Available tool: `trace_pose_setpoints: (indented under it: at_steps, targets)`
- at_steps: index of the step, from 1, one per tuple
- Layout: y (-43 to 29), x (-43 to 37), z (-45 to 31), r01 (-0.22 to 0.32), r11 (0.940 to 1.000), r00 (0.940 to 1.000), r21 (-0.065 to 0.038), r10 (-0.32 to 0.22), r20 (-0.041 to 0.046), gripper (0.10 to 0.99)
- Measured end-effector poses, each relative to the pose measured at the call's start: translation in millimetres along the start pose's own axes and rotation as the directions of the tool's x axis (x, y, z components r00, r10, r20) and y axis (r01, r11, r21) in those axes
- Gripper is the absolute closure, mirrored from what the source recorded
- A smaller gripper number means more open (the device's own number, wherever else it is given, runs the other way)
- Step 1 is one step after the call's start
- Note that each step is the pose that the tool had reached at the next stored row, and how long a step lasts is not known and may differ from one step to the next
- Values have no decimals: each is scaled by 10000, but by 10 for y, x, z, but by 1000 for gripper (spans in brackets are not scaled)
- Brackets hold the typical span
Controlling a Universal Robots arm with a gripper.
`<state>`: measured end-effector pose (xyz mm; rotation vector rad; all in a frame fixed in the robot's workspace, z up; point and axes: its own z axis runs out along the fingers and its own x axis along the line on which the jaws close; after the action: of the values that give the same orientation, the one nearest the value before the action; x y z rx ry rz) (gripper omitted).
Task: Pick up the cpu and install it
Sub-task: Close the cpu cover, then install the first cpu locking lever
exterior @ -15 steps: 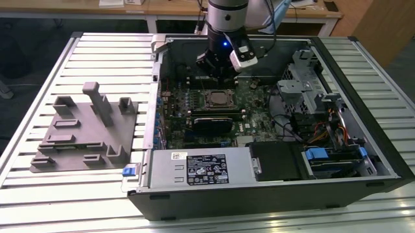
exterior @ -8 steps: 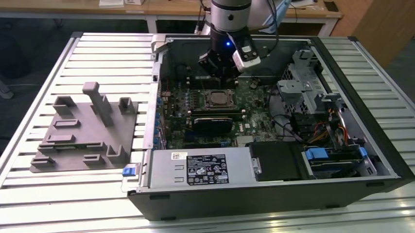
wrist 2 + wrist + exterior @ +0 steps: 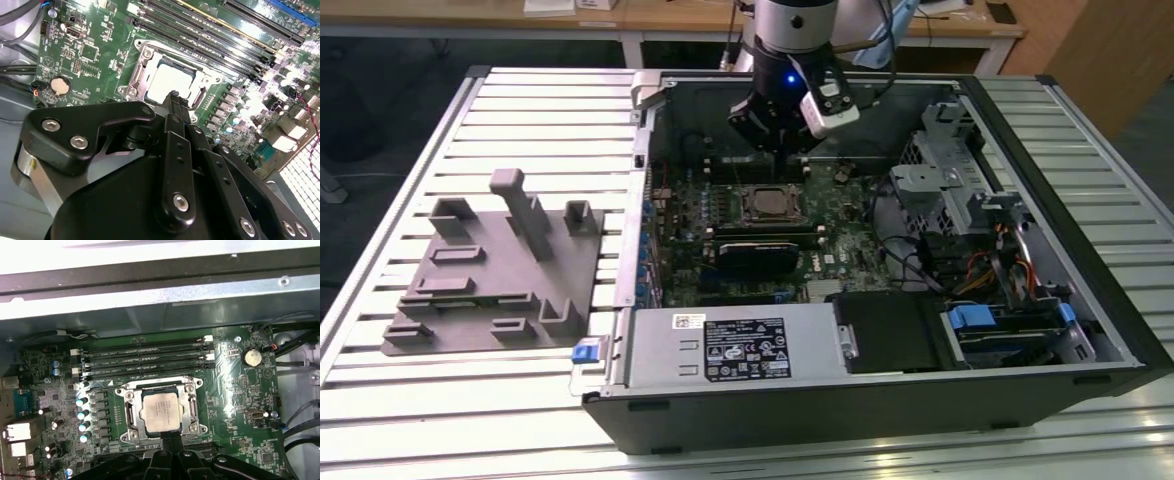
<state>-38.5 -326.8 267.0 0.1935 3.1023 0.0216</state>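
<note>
The cpu [image 3: 161, 411] lies flat in the metal-framed socket [image 3: 129, 416] on the green motherboard, silvery top facing up. It also appears as a pale square in the second wrist view [image 3: 170, 82] and as a small square inside the open computer case in the exterior view [image 3: 771, 203]. My gripper [image 3: 170, 438] hangs just above the socket's edge, its black fingers pressed together with nothing between them. In the second wrist view the gripper [image 3: 173, 96] tips point at the cpu's rim. The exterior view has the gripper [image 3: 781, 157] a little above the board.
The open case [image 3: 1067, 130] lies on a slatted metal table. A grey plastic fixture [image 3: 494, 270] with upright blocks sits at the exterior view's left. Memory slots [image 3: 145, 362], a coin battery [image 3: 251, 357], a power supply [image 3: 734, 345] and a drive cage [image 3: 961, 190] surround the socket.
</note>
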Motion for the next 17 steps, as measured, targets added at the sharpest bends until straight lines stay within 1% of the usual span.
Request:
trace_pose_setpoints:
  at_steps: [12, 17]
  targets:
    - [-1, 3, -4, 0, 10000, 10000, 3, 0, -1, 980]
    - [-7, 53, -5, 0, 10000, 10000, 2, 0, 0, 980]
